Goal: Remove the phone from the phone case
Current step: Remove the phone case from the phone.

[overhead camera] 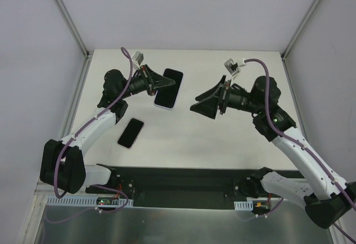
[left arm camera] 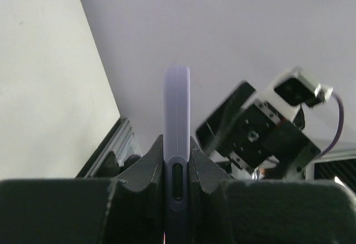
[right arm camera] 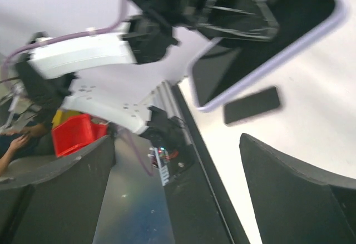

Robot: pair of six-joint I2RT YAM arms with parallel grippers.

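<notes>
Pinching the lavender phone case (overhead camera: pixel 168 88) above the table (overhead camera: pixel 222 138), my left tool (overhead camera: pixel 160 83) is gripping its edge. My right tool (overhead camera: pixel 196 103) is gaping wide and empty beside it. The black phone (overhead camera: pixel 130 133) is lying on the table.

— How does the left claw (overhead camera: pixel 159 81) stand?
— Pinched tight on the phone case (overhead camera: pixel 170 93), its arm reaching forward and inward.
— And the right claw (overhead camera: pixel 196 103)?
— Fingers spread wide, gripping nothing, wrist turned towards the left arm.
</notes>
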